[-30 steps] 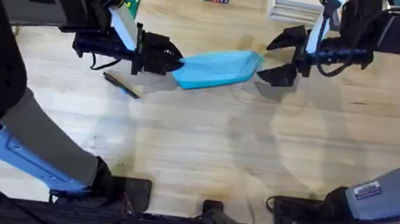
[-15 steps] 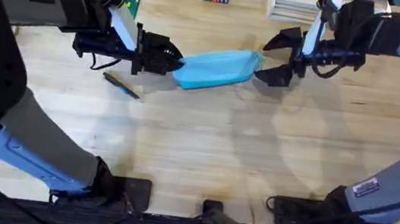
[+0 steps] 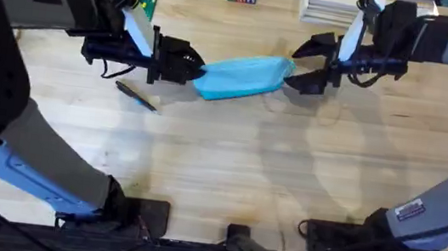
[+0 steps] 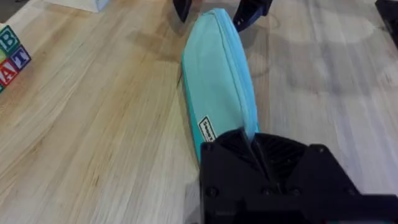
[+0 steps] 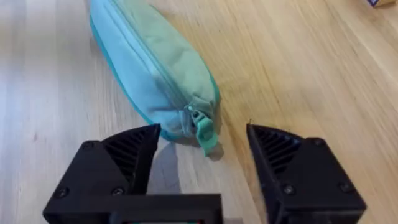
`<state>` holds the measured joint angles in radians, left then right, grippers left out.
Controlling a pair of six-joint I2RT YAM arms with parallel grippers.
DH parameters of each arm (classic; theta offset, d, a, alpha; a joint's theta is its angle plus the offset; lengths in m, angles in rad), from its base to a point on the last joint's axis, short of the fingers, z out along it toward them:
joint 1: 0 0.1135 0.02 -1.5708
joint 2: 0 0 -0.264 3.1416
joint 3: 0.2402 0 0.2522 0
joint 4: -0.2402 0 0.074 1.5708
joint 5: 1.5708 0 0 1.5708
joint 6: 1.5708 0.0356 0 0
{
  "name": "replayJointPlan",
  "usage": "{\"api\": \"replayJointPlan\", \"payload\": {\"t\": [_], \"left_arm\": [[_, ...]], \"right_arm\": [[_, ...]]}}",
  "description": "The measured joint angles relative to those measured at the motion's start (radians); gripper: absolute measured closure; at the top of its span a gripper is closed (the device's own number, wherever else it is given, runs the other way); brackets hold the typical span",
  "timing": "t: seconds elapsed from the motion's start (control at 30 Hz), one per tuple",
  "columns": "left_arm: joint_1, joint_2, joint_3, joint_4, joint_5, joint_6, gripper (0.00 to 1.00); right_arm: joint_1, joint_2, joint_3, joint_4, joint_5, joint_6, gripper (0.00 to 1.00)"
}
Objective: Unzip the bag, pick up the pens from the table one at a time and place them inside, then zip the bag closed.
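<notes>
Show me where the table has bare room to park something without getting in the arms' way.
Most room: the wide bare table between the bag and the arm bases. Also open to the right past the right gripper. Crowded: the line from the left gripper, shut on the bag's end, across to the right gripper, plus the pen just in front.

I see bag (image 3: 243, 76) lying on table (image 3: 219, 168), mid-far | left gripper (image 3: 195, 68) at bag's left end, touching | right gripper (image 3: 298, 64) just off bag's right end, zip pull (image 5: 206, 138) between its fingers | one pen (image 3: 136, 96) on table, below left gripper, apart from bag
</notes>
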<state>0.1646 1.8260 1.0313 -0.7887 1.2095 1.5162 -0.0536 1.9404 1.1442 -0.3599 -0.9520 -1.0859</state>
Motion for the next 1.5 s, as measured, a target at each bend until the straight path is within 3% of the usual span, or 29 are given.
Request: {"api": "replayJointPlan", "payload": {"t": [0.43,0.87,0.93,1.0,1.2,1.37,1.5], "left_arm": [[0.0,0.0,0.0,0.0,0.0,0.0,0.958],[0.0,0.0,0.0,0.0,0.0,0.0,0.958],[0.0,0.0,0.0,0.0,0.0,0.0,0.958],[0.0,0.0,0.0,0.0,0.0,0.0,0.958],[-0.001,0.0,0.0,-0.003,0.0,0.0,0.958],[-0.001,0.0,0.0,-0.003,0.0,0.0,0.958],[-0.001,0.0,0.0,-0.003,0.0,0.0,0.958]], "right_arm": [[0.0,0.0,0.0,0.001,-0.007,0.0,0.316],[0.0,0.0,0.0,0.001,-0.007,-0.001,0.351],[0.0,0.0,0.0,0.001,-0.008,-0.006,0.451],[0.001,0.0,0.0,-0.007,-0.015,-0.006,0.681],[0.001,0.0,0.0,-0.004,-0.018,-0.007,0.728],[0.001,0.0,0.0,-0.006,-0.022,-0.007,0.946],[0.001,0.0,0.0,-0.005,-0.022,-0.008,0.967]]}}
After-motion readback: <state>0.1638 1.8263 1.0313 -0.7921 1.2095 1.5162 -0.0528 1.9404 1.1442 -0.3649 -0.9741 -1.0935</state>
